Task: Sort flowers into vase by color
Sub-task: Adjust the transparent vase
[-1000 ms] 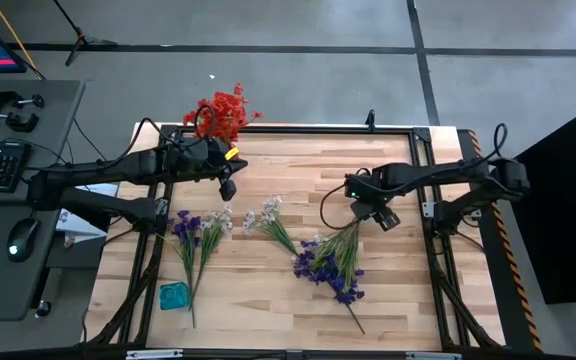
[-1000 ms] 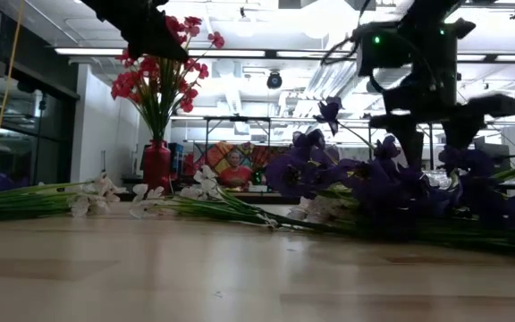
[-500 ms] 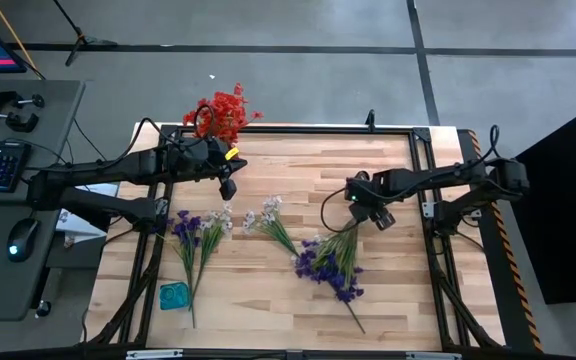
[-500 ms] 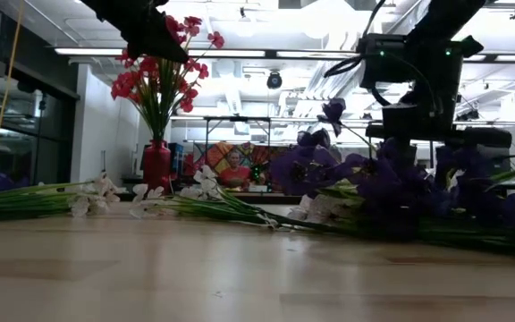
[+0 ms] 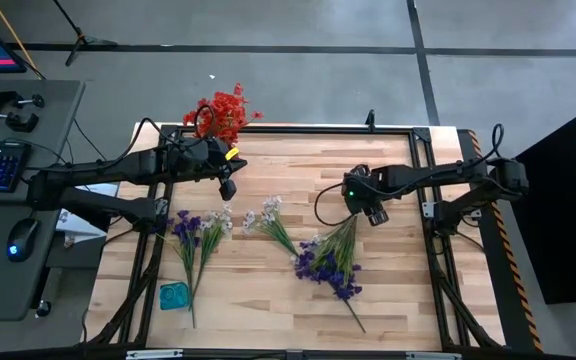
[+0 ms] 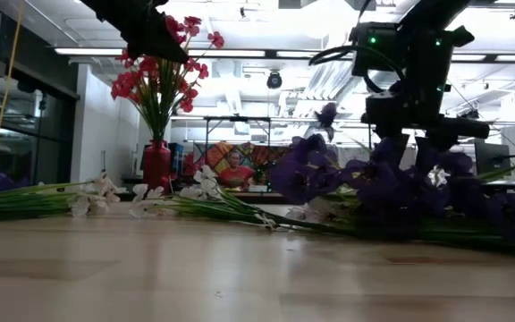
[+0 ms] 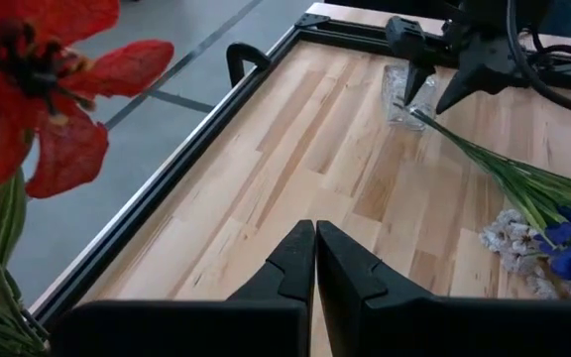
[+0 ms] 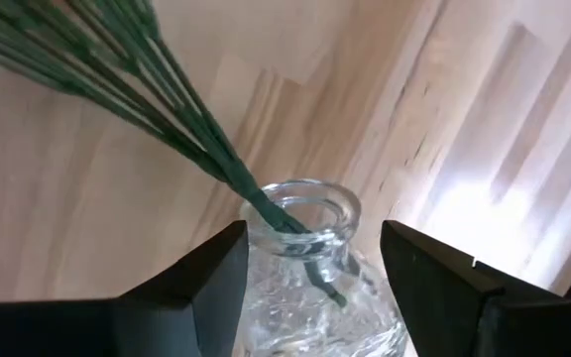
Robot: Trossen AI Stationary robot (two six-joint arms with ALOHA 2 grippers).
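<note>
A clear glass vase [image 8: 300, 288] sits between the fingers of my right gripper [image 8: 310, 260], right of the table's middle [image 5: 372, 211]. The green stem ends [image 8: 266, 203] of a purple flower bunch [image 5: 326, 266] stick into the vase's mouth, and the blossoms lie on the table. White sprigs [image 5: 266, 214] and a purple-and-white pair [image 5: 194, 232] lie flat to the left. Red flowers [image 5: 224, 113] stand in a red vase [image 6: 156, 166] at the far left corner. My left gripper [image 7: 315, 230] is shut and hovers near them [image 5: 227, 188]. My right gripper is part open around the glass vase's neck and shoulder [image 8: 256, 297], one finger on either side, coming from above and slanting down. The vase's mouth [image 8: 305, 210] faces up. Whether the vase touches the table, I cannot tell.
A small teal object [image 5: 174, 295] lies near the table's near-left corner. A black frame rail [image 7: 216, 109] runs along the table's edges. Bare wood [image 5: 298, 165] lies between the two arms at the far side. A desk with keyboard and mouse [image 5: 8, 165] stands to the left.
My right gripper, with the glass vase between its fingers, has moved a little toward the table's left and far edges. The purple bunch's stem ends have gone along with it, while the blossoms stay on the table.
</note>
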